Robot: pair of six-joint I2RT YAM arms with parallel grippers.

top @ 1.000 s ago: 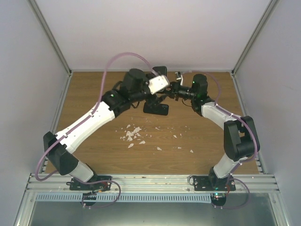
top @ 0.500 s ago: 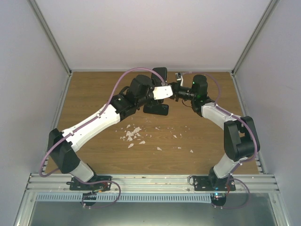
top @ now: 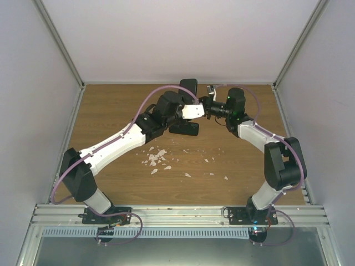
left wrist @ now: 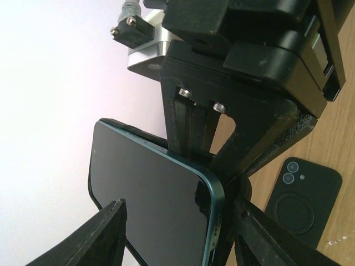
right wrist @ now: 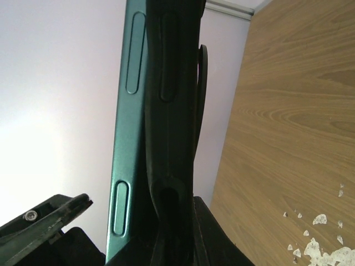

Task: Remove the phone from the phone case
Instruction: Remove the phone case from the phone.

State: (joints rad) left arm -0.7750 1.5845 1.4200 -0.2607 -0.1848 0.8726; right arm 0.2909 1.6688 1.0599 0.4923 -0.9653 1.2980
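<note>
Phone (left wrist: pixel 150 194): it is held off the table (top: pixel 111 111) at the far middle, with its dark screen turned to the left wrist camera and its teal rim showing.
Case (right wrist: pixel 169 111): a black case is seen in the right wrist view, pressed along the phone's teal side with its button covers just beside the phone's buttons. How far the phone is out of it cannot be told.
Right gripper (left wrist: pixel 194 149): its fingers are drawn nearly together and clamped on the right-hand edge of the phone. Whether the case is pinched as well cannot be told.
Left gripper (left wrist: pixel 180 208): its fingers (left wrist: pixel 105 235) are spread wide, one on each side of the phone's near end. Contact with the phone cannot be made out.
Second case (left wrist: pixel 302 202): another black case lies flat on the table, just near of the two grippers and under them. Two lens circles and a ring face up, and whether anything is inside cannot be told.
Crumbs (top: pixel 157 158): white bits are scattered over the middle of the table, near of the second case and well apart from the grippers.
Obstruction: in the top view the grip itself is hidden by the left wrist.
Wall (top: pixel 177 39): a plain pale wall is seen behind the phone in both wrist views.
</note>
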